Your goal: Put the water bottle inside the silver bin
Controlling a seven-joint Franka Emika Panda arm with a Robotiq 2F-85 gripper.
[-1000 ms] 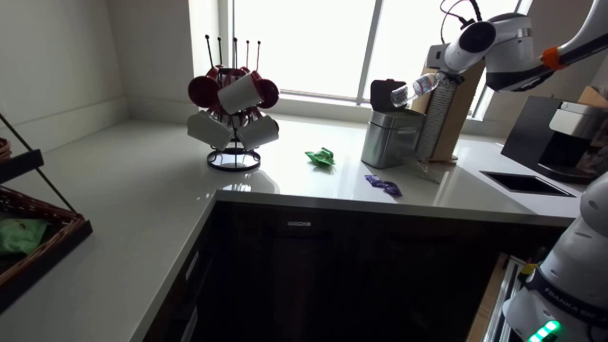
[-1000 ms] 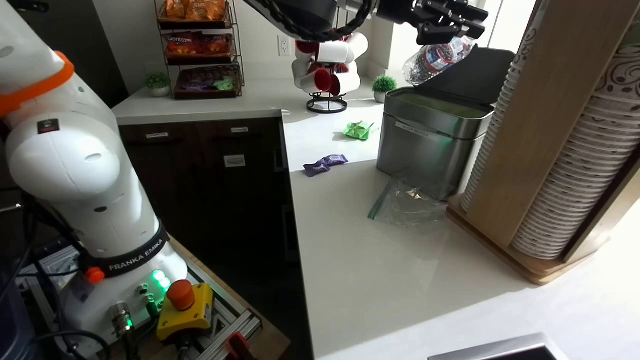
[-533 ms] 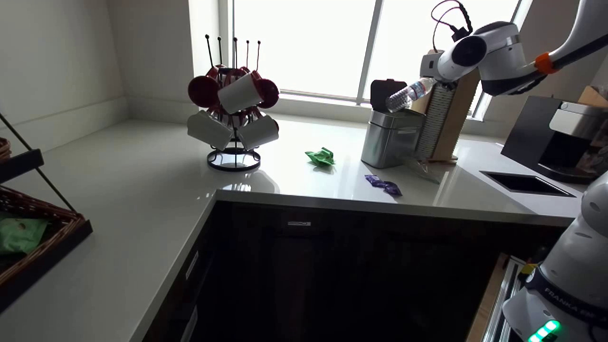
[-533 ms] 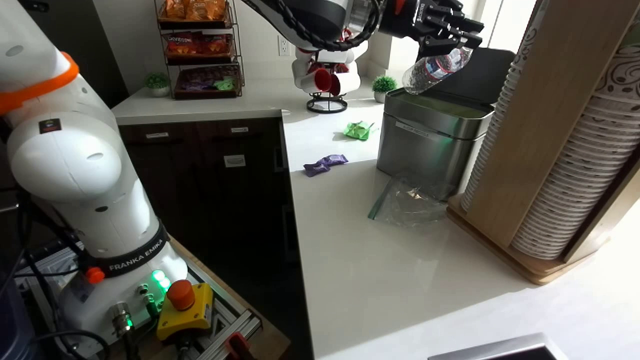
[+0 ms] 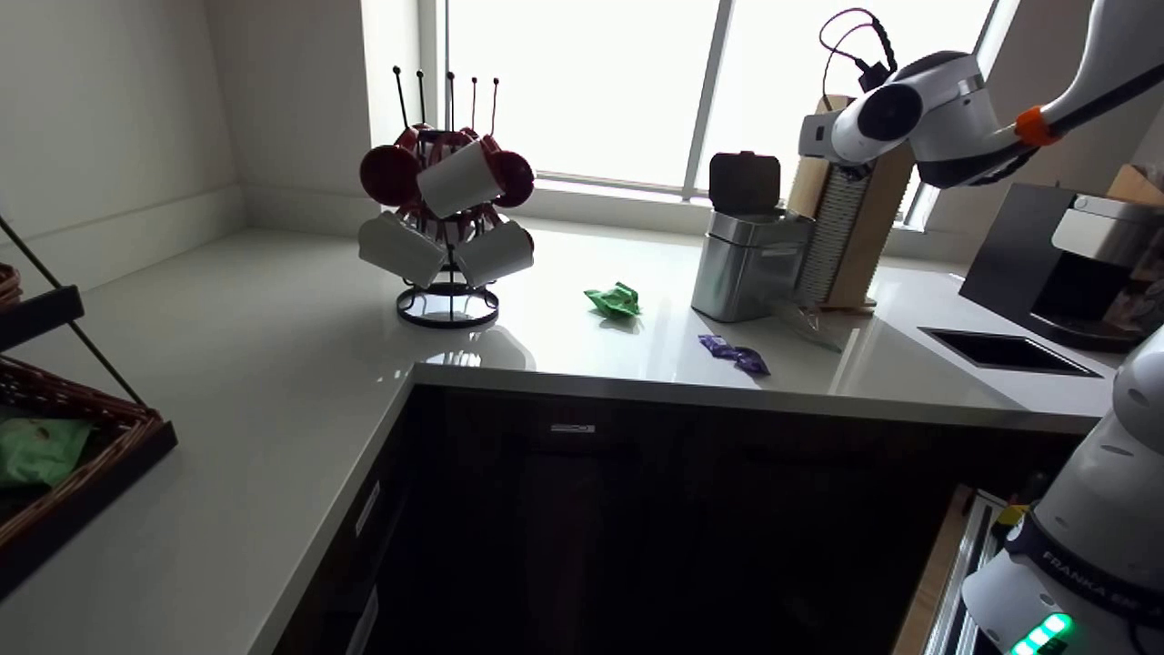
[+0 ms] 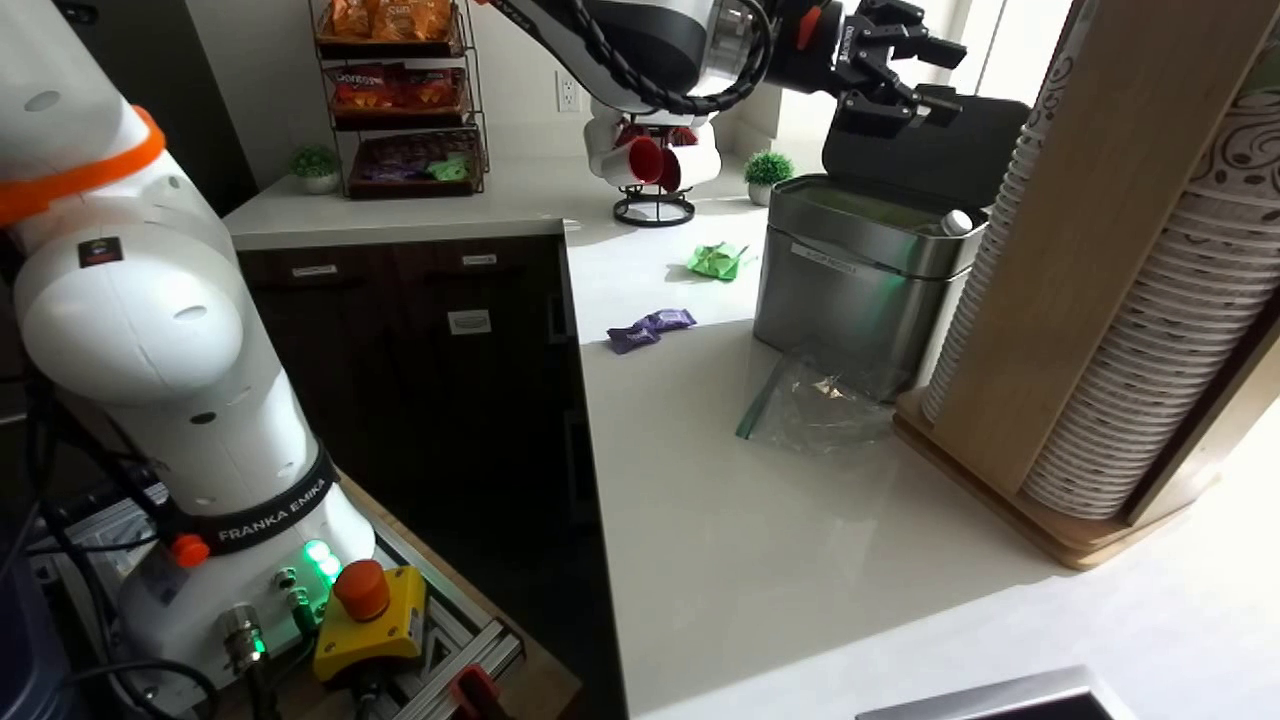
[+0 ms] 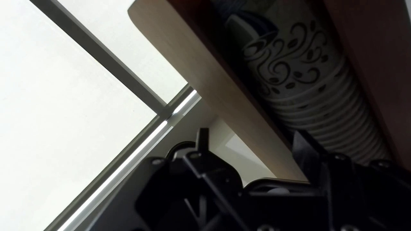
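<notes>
Showing in one silver bin (image 6: 845,298), one bottle (image 6: 955,223), two jaws apart

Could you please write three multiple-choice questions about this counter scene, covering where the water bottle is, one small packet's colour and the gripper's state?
1. Where is the water bottle?
A. On the counter
B. In the silver bin
C. In a mug

2. What colour is the small packet between the mug rack and the silver bin?
A. Green
B. Yellow
C. Blue

3. How does the gripper stand?
A. Closed around a mug
B. Closed on nothing
C. Open, holding nothing

Right letters:
1: B, as its white cap shows just inside the bin's rim in an exterior view.
2: A, as the packet looks green in both exterior views.
3: C, as its fingers are spread with nothing between them in an exterior view.
</notes>
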